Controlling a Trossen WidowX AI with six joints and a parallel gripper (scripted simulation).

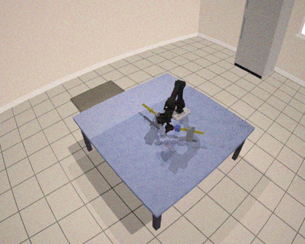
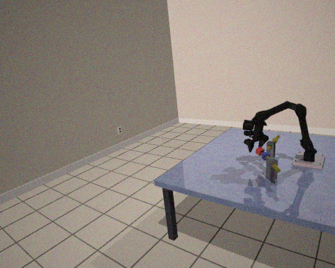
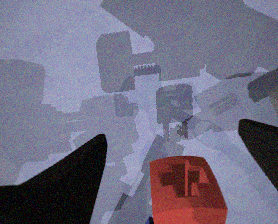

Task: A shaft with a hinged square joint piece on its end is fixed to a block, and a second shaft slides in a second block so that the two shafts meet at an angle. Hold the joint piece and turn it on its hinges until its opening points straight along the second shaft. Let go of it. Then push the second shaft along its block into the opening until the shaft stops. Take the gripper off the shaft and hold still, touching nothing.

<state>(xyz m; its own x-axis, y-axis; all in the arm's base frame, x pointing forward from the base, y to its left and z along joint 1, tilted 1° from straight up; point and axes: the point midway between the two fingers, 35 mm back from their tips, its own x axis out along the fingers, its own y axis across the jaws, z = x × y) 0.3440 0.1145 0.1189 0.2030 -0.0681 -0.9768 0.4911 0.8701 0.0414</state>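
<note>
The red square joint piece (image 2: 259, 151) (image 3: 190, 212) shows an opening with dark recesses in the wrist view; in the top view the gripper hides it. A blue joint part (image 1: 177, 128) (image 2: 266, 155) joins it to the first yellow shaft (image 1: 199, 133) (image 2: 276, 168), held by a grey block (image 1: 190, 134) (image 2: 271, 167). The second yellow shaft (image 1: 148, 108) (image 2: 277, 138) passes through the second grey block (image 2: 271, 150). My gripper (image 2: 256, 148) (image 3: 170, 132) is open and empty. Its fingers stand just above and around the red piece, which lies between them low in the wrist view.
The blue table (image 1: 131, 162) (image 2: 198, 173) carries everything. The arm's pale base plate (image 1: 183, 113) (image 2: 309, 167) stands behind the two blocks. Dark shadows and reflections of the arm lie on the table under the gripper.
</note>
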